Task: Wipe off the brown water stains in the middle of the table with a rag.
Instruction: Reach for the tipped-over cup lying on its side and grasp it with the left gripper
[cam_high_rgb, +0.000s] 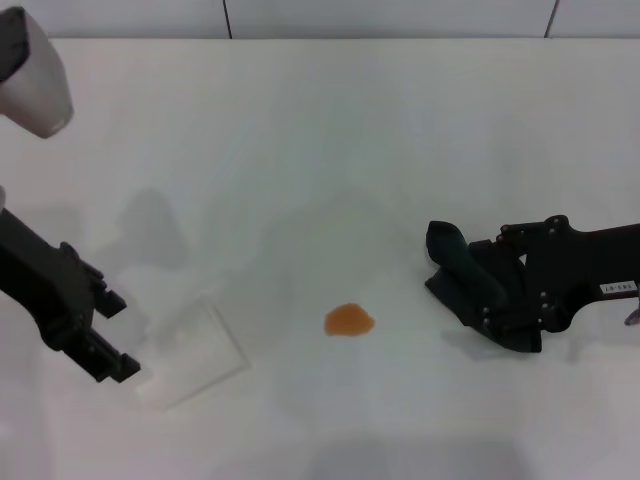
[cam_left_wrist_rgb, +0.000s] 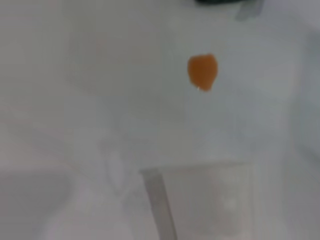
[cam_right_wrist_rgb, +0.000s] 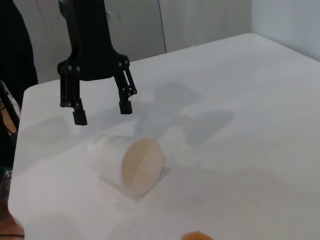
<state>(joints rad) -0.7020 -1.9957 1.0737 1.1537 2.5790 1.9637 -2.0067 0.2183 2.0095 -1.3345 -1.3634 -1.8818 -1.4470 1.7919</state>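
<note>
The brown water stain (cam_high_rgb: 349, 320) is a small orange-brown blot on the white table (cam_high_rgb: 330, 140), near the middle. It also shows in the left wrist view (cam_left_wrist_rgb: 202, 71) and at the edge of the right wrist view (cam_right_wrist_rgb: 196, 235). The dark rag (cam_high_rgb: 462, 272) sits to the right of the stain, apart from it. My right gripper (cam_high_rgb: 492, 290) is open at the rag. A sliver of the rag shows in the left wrist view (cam_left_wrist_rgb: 220, 2). My left gripper (cam_high_rgb: 118, 335) is open and empty at the front left; it also shows in the right wrist view (cam_right_wrist_rgb: 103, 113).
A pale translucent cup (cam_high_rgb: 195, 352) lies on its side just right of my left gripper, left of the stain. It also shows in the right wrist view (cam_right_wrist_rgb: 132, 162), with an orange-tinted inside, and in the left wrist view (cam_left_wrist_rgb: 200, 200). A wall runs along the table's far edge.
</note>
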